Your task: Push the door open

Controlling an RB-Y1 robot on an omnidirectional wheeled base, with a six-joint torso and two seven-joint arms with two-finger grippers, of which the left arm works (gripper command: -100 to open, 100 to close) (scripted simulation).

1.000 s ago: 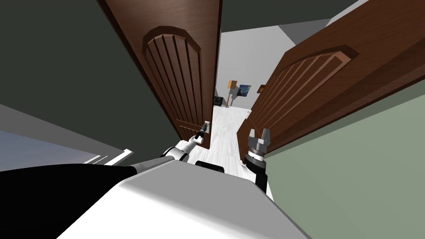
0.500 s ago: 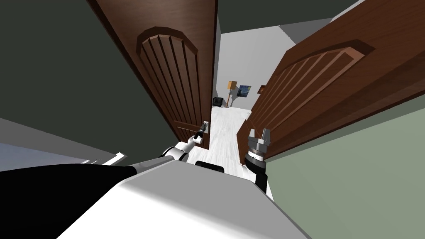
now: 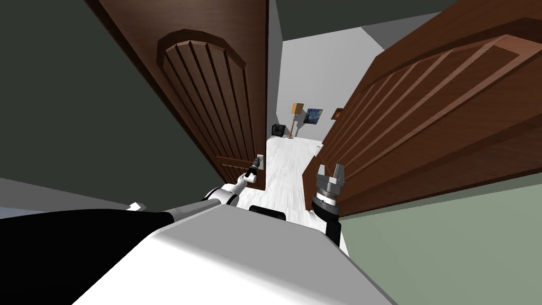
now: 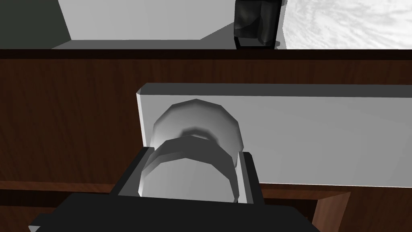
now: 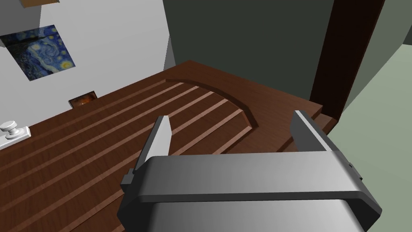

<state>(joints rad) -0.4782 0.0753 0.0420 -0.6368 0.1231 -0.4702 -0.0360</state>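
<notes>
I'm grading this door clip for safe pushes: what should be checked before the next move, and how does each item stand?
1. Left gripper shut on the knob: ok.
2. Left door and right door both ajar: ok.
3. Right gripper open, holding nothing: ok.
4. Right gripper apart from right door: cannot tell.
5. Dark chair beyond looks far from the doors' swing: ok.

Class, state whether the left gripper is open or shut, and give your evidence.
Shut. The left gripper clamps the knob: both fingers press its sides, at the grey plate on the door.
</notes>
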